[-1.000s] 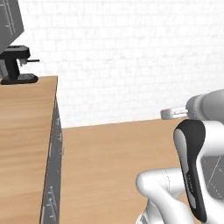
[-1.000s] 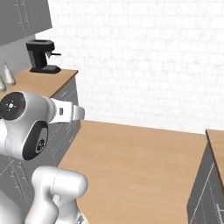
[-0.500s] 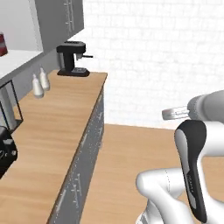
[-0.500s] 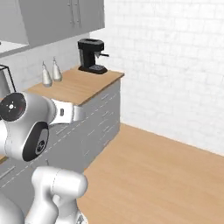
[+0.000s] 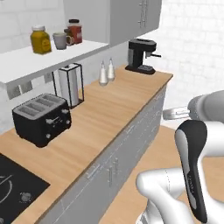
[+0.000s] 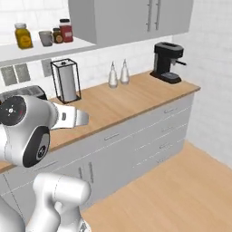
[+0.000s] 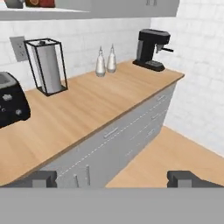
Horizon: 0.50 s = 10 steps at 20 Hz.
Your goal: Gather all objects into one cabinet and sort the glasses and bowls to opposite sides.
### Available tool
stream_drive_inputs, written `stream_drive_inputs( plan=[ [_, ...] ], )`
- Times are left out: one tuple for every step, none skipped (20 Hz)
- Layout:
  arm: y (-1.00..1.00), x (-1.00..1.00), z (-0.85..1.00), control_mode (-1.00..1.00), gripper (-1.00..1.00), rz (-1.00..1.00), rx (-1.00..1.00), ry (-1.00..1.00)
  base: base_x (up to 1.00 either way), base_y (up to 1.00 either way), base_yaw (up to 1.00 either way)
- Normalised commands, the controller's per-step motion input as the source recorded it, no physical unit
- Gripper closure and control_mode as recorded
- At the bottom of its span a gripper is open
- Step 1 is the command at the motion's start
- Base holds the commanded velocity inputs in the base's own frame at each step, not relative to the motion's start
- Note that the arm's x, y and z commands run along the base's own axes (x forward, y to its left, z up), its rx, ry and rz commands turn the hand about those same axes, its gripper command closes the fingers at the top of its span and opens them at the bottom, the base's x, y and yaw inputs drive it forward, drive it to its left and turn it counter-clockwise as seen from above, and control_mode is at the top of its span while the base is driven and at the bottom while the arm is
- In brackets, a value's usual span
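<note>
The grey mug stands on the white tile-backed shelf, between a yellow jar and a red jar. My gripper hangs in the air out in front of the counter. It is open, its fingertips wide apart with nothing between them. The mug is far up and to the left of the hand. The wooden bowl, the blue bowl, the beige tumbler and the grey-backed cabinet are out of view.
A wooden counter carries a black toaster, a paper towel holder, two small bottles and a black coffee machine. Grey drawers run beneath it, and a black hob lies at its near end. Grey wall cabinets hang above.
The whole picture has swung sideways: the base camera moved. The counter with toaster, bottles and shelf came into view, and the coffee machine shifted right. The arm keeps its pose.
</note>
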Motion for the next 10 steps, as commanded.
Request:
stream_drive_inputs(
  plan=[
    [0.00,0.00,0.00,1.00,-1.00,0.00,0.00,0.00,0.11,0.00,0.69],
    [0.00,0.00,0.00,1.00,-1.00,0.00,0.00,0.00,0.09,0.00,0.68],
    [0.00,0.00,0.00,1.00,-1.00,0.00,0.00,0.00,0.08,0.00,0.67],
    [0.00,0.00,0.00,1.00,-1.00,0.00,0.00,0.00,0.09,0.00,0.67],
    [0.00,0.00,0.00,1.00,-1.00,0.00,0.00,0.00,0.09,-0.04,0.66],
    [0.00,0.00,0.00,1.00,-1.00,0.00,0.00,0.00,0.10,-0.05,0.66],
    [0.00,0.00,0.00,1.00,-1.00,0.00,0.00,0.00,0.10,-0.11,0.65],
    [0.00,0.00,0.00,1.00,-1.00,0.00,0.00,0.00,0.10,-0.16,0.65],
    [0.00,0.00,0.00,1.00,-1.00,0.00,0.00,0.00,0.12,-0.24,0.63],
    [0.00,0.00,0.00,1.00,-1.00,0.00,0.00,0.00,0.11,-0.32,0.62]
  ],
)
